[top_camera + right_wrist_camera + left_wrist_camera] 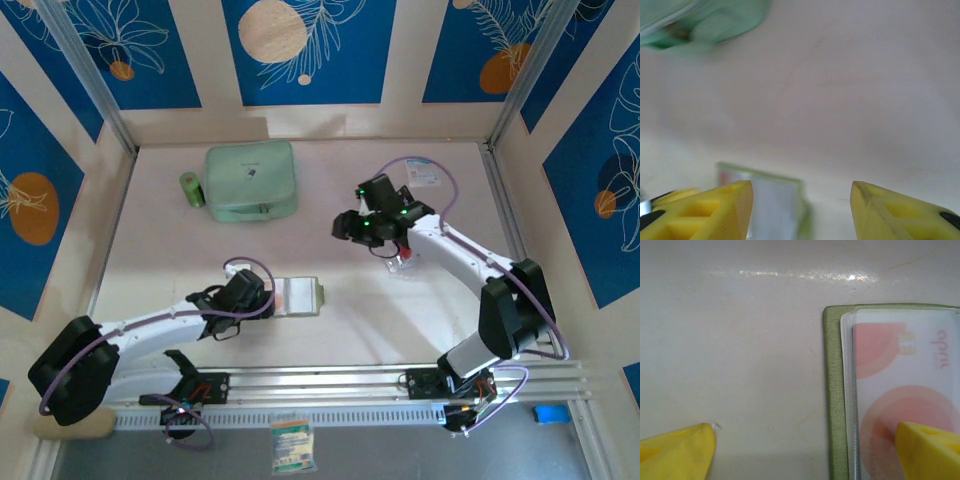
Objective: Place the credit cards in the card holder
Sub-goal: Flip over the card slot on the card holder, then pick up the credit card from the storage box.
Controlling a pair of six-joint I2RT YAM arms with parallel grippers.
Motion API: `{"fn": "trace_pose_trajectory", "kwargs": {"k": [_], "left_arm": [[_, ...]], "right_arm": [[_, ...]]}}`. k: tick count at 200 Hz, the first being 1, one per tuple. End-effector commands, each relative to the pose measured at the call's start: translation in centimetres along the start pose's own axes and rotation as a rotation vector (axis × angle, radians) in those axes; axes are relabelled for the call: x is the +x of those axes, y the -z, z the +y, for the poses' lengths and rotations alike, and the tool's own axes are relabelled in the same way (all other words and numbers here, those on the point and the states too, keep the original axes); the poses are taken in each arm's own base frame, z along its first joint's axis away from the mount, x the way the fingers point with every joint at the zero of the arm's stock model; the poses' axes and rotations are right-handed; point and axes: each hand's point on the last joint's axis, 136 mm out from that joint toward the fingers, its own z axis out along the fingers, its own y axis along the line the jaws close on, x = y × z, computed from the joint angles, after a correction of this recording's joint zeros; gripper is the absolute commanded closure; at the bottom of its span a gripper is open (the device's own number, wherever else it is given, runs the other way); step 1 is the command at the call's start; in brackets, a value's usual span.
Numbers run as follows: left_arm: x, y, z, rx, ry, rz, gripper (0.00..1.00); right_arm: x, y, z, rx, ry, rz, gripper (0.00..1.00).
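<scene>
**Both grippers apart, card holder open mid-table**

In the left wrist view the card holder (832,390) runs off the frame at 3 and 6 o'clock. A pale card (900,365) with red blobs lies under its clear sleeve, and its lower corner is covered by a yellow finger. The left gripper (805,432) stands wide apart and clamps nothing. One finger is over bare table at 7 o'clock, and the other is on the sleeve at 5 o'clock.

From above, the holder sits just toward 6 o'clock of the table's middle, with the left gripper touching its 9 o'clock end. At that distance the card's lettering and blobs are only a pink smear.

A green cylinder (190,190) stands just beside the mint zip case (250,180) at 11 o'clock. A small pale-and-red thing (400,262), partly under the right forearm, is too small to name. A paper packet (425,175) lies at 1 o'clock.

The right wrist view is blurred. The right gripper (801,190) has its fingers apart with bare surface between them. The holder is a soft green-edged patch at 7 o'clock, and the zip case is cut off at 11 o'clock.

The table (160,260) is pale pinkish-white, with a streak of glare. Cream walls (300,50) carry blue panels with white leaves and orange discs. An aluminium rail (330,378) runs along 6 o'clock.
</scene>
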Motion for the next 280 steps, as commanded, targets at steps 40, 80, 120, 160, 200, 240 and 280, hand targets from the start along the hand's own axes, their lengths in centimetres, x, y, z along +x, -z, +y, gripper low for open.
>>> {"fn": "trace_pose_trajectory", "kwargs": {"k": [40, 80, 120, 160, 200, 240, 280], "left_arm": [[0.4, 0.0, 0.8, -0.02, 0.021, 0.002, 0.07], [0.4, 0.0, 0.8, -0.018, 0.019, 0.003, 0.07], [0.4, -0.1, 0.8, -0.017, 0.016, 0.003, 0.07], [0.5, -0.1, 0.7, -0.015, 0.018, 0.005, 0.07], [0.4, 0.0, 0.8, -0.016, 0.018, 0.002, 0.07], [0.4, -0.1, 0.7, -0.011, 0.019, 0.001, 0.07], [0.4, -0.1, 0.7, -0.013, 0.019, 0.0, 0.07]], "right_arm": [[-2.6, 5.3, -12.0, 0.47, 0.085, -0.056, 0.5], [-3.7, 6.7, -15.4, 0.596, 0.066, -0.064, 0.58], [-4.6, 6.5, -15.8, 0.629, 0.086, -0.063, 0.7], [-5.0, 5.7, -15.4, 0.63, 0.105, -0.05, 0.77], [-4.9, 5.1, -15.9, 0.659, 0.117, -0.031, 0.77], [-4.7, 4.6, -16.7, 0.701, 0.138, -0.009, 0.76], [-4.1, 3.6, -16.5, 0.71, 0.163, 0.022, 0.77]]}}
